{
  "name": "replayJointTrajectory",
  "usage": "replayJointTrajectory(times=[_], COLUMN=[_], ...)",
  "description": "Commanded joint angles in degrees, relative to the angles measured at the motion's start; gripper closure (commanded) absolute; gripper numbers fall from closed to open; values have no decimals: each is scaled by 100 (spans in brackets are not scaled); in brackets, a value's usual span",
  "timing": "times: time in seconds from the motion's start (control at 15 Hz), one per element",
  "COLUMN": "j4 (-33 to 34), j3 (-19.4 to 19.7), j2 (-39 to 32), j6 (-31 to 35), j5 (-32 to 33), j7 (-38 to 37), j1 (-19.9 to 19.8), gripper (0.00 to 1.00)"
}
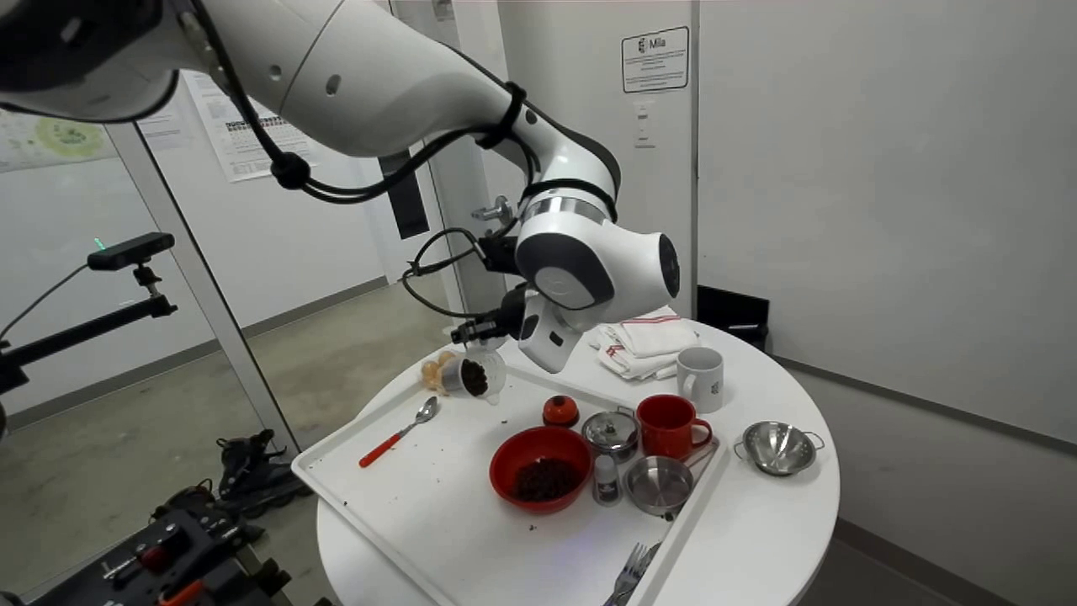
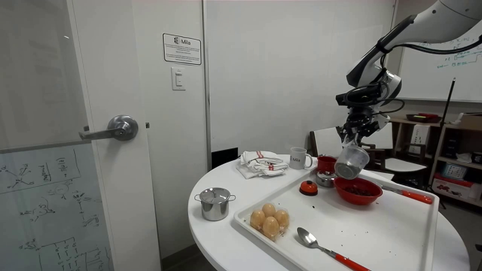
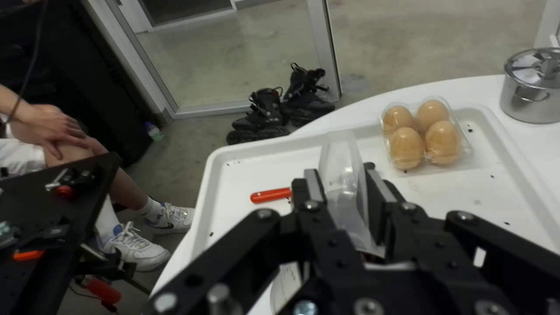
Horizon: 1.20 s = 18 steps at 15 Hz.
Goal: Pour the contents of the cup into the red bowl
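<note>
The cup (image 1: 458,376) is small, translucent grey and tipped over on its side in the air, with dark contents showing in its mouth. It shows to the upper left of the red bowl (image 1: 538,442) in an exterior view, and just above the red bowl (image 2: 356,199) in an exterior view, where the cup (image 2: 353,160) shows its base side. The red bowl stands on the tray with dark bits inside; in the wrist view it is mostly hidden. My gripper (image 3: 343,188) is shut on the cup (image 3: 342,164); the gripper also shows in both exterior views (image 1: 486,335) (image 2: 352,139).
Around the bowl stand an orange-red knob-like item (image 1: 560,411), lidded metal pot (image 1: 610,431), red mug (image 1: 665,429), shaker (image 1: 606,481) and metal dish (image 1: 659,483). Packed eggs (image 2: 269,222) and a spoon (image 2: 308,238) lie on the white tray (image 2: 263,244). Dark crumbs are scattered there.
</note>
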State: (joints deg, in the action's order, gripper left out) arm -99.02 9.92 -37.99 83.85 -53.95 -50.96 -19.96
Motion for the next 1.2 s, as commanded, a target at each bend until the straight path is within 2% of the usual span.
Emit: replayJointTrajectory(times=[0.0, 0.27, 0.67, 1.13], j4=[632, 812, 498, 507], j3=[110, 295, 523, 507], j2=[-485, -759, -780, -876], j6=[-1143, -1616, -1225, -1407], j5=[-137, -787, -2189, -2766], j7=[-315, -928, -1491, -1570], j1=[-159, -366, -653, -838], gripper=[90, 90, 90, 90])
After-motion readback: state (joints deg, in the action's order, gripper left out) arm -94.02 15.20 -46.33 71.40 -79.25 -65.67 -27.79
